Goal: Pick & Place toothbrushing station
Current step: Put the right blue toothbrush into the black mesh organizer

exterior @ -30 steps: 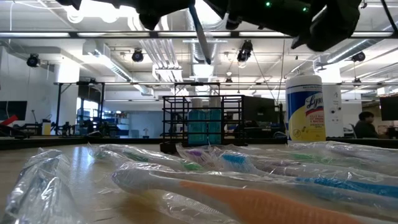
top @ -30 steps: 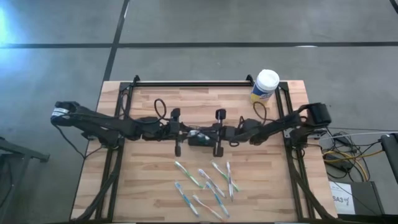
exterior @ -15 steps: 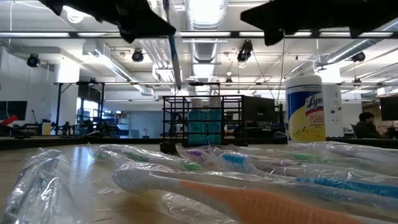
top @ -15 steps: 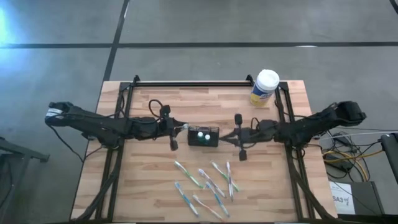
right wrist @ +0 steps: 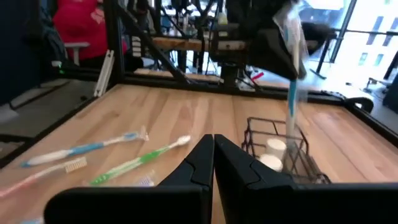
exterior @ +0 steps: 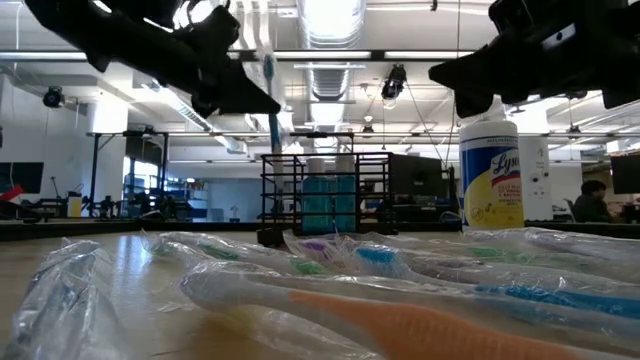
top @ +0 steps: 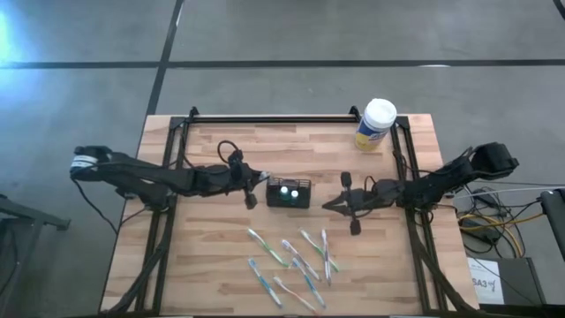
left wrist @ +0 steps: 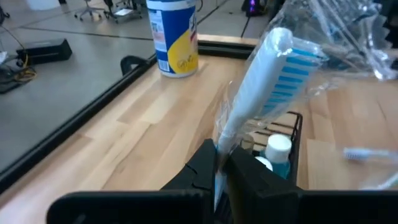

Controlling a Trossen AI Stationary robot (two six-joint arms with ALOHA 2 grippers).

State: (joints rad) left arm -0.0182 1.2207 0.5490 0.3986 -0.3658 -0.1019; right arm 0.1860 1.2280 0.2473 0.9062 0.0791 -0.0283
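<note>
The black wire-mesh basket (top: 290, 193) stands on the table's middle with two white-capped bottles in it; it also shows in the low view (exterior: 320, 195). My left gripper (top: 255, 188) is just left of it, above the table, shut on a clear-wrapped toothbrush with blue bristles (left wrist: 267, 74). My right gripper (top: 346, 204) is right of the basket, shut and empty (right wrist: 212, 152). Several wrapped toothbrushes (top: 291, 261) lie on the near half of the table. My left gripper pinches the toothbrush's wrapped handle (left wrist: 222, 140) between its two fingers. The fingers come level from the table's left side and lie across the brush. The brush stands nearly upright, head (exterior: 269, 68) up, lifted clear of the table and beside the basket's left wall.
A yellow canister with a white lid (top: 377, 122) stands at the far right corner. Black frame rails run along the table's left, right and far edges. Bare wood lies left of the toothbrush pile and between the basket and the far rail.
Both grippers have drawn back from over the basket, which now shows uncovered. My left gripper has gone a little toward the table's left edge with the toothbrush, which has turned more upright. My right gripper has gone toward the table's right edge.
</note>
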